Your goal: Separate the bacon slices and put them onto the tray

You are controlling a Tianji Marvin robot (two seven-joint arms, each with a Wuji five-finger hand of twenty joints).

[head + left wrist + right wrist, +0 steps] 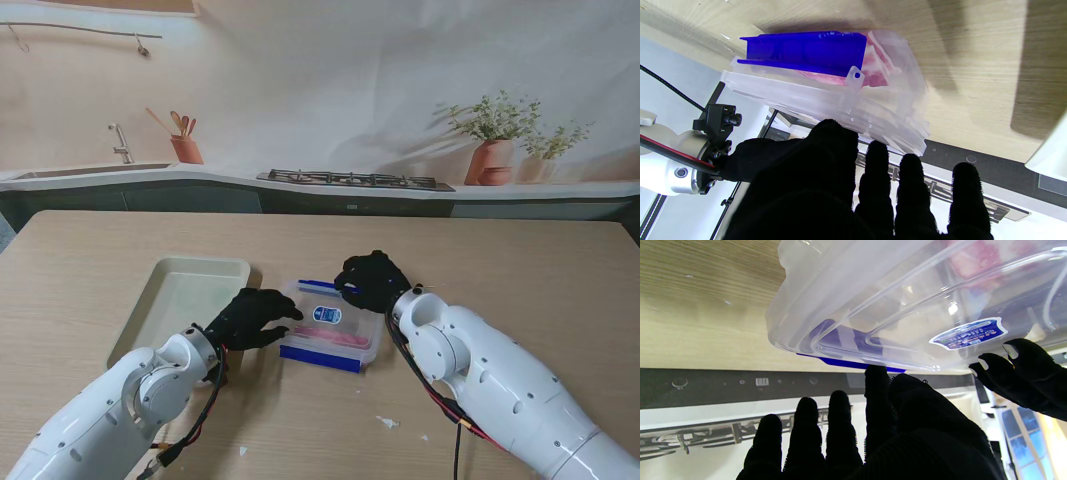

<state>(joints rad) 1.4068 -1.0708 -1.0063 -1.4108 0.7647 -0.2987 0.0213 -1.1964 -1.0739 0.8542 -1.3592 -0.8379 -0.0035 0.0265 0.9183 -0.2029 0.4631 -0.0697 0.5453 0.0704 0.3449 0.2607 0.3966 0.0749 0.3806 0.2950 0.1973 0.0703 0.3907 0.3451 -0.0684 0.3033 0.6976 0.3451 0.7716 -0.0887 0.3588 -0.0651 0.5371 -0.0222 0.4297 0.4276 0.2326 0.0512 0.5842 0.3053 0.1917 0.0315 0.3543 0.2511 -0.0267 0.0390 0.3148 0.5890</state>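
Stand view: clear container (330,325) with pink bacon slices (333,335) sits mid-table, just right of the pale tray (170,295); left hand (250,318) at its left edge, right hand (375,280) at its far right corner.
Left wrist view: fingers (875,166) spread, thumb touching the lid rim; blue latch (806,51) unclipped; no grasp visible.
Right wrist view: fingers (840,413) spread, one fingertip on the far blue latch (853,364); nothing held.

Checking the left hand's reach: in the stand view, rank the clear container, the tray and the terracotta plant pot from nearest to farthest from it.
From the left hand:
1. Clear container, just right, at its fingertips.
2. Tray, to its left.
3. Terracotta plant pot, far right on the counter.
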